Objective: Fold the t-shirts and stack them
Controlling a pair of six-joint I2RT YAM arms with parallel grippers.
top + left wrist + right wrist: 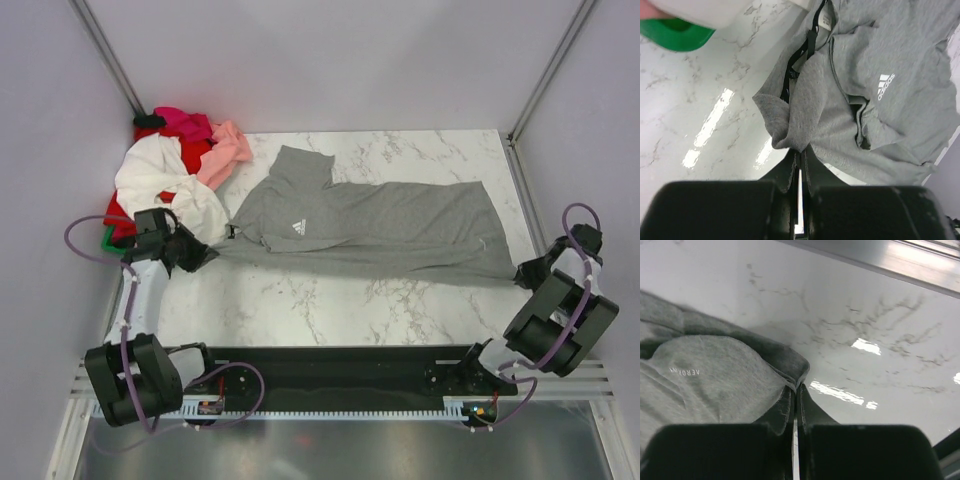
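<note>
My L pincer (pixel 208 254) is clamped tight on the grey t-shirt (pixel 380 228) near its collar, beside the other t-shirts (pixel 170 175) heaped far-left. It lies spread across mid counter (pixel 330 310); my R pincer (pixel 524 274) is pinched tight on its right-end corner.

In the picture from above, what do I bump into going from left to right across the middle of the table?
First the left gripper, pinching one end of the shirt → the grey t-shirt, stretched out flat → the right gripper, pinching the other end.
</note>
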